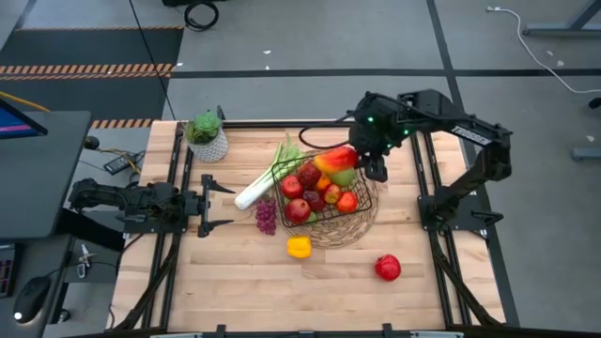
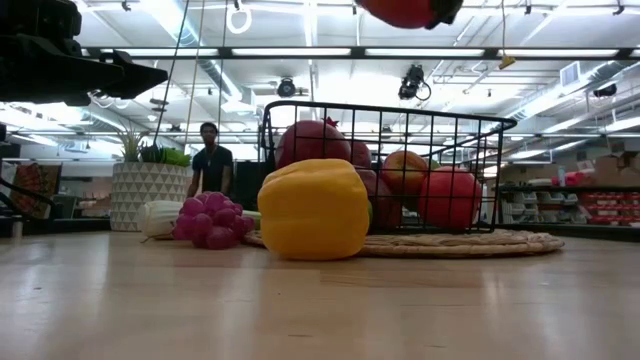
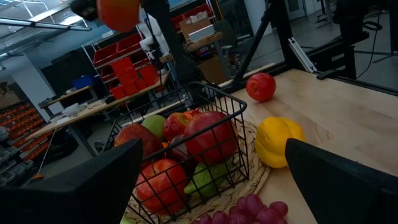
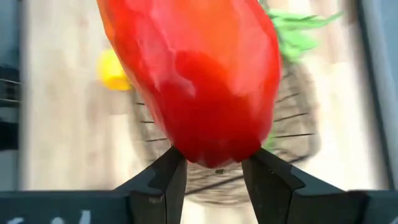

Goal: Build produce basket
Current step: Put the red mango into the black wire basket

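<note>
- Basket (image 1: 362, 214) sits mid-table, already heaped with apples and a pear; the produce pile reaches the rim.
- Left gripper (image 1: 218, 207) rests at the table's left edge, jaws released and holding nothing, pointing toward the grapes (image 1: 267, 217).
- Leek (image 1: 266, 180) lies against the basket's left side, grapes just below it, both outside the wire.
- Yellow pepper (image 1: 299, 247) sits on the table just in front of the basket, touching or nearly touching the wicker base.
- Right gripper (image 4: 214, 171) hangs over the basket's far side, clenched on a mango.
- Risk: dropped from this height onto the heap, the mango could bounce off the rounded fruit and roll out over the rim.
- Red fruit (image 1: 388, 268) lies apart, toward the near right.
</note>
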Robot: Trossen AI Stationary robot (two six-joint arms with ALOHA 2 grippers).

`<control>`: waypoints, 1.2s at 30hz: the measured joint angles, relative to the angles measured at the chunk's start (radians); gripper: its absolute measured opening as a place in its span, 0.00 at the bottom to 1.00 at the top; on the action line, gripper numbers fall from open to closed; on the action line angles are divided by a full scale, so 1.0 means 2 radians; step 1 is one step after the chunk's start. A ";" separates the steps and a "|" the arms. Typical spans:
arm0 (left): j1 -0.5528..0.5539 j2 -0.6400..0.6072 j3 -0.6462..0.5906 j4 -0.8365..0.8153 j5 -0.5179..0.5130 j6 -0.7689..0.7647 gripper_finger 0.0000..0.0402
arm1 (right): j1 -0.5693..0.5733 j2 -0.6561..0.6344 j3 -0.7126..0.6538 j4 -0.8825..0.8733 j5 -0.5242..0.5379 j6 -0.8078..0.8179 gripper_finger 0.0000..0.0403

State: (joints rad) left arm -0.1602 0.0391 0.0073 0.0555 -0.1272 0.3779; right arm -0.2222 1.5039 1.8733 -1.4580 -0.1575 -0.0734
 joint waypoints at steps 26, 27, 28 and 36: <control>0.000 0.000 0.000 0.000 0.000 0.000 1.00 | 0.011 0.074 0.021 -0.030 0.070 -0.096 0.38; 0.000 0.000 0.000 0.000 0.000 0.000 1.00 | 0.008 0.077 0.019 -0.030 0.070 -0.098 0.38; 0.000 0.000 0.000 0.000 0.000 0.000 1.00 | 0.007 0.081 0.016 -0.027 0.069 -0.099 0.38; 0.000 0.000 0.000 0.000 0.000 0.000 1.00 | -0.008 0.083 -0.071 0.025 0.056 -0.106 0.38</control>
State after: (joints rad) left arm -0.1604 0.0392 0.0072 0.0561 -0.1272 0.3779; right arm -0.2378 1.6706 1.7318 -1.4081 -0.0455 -0.2849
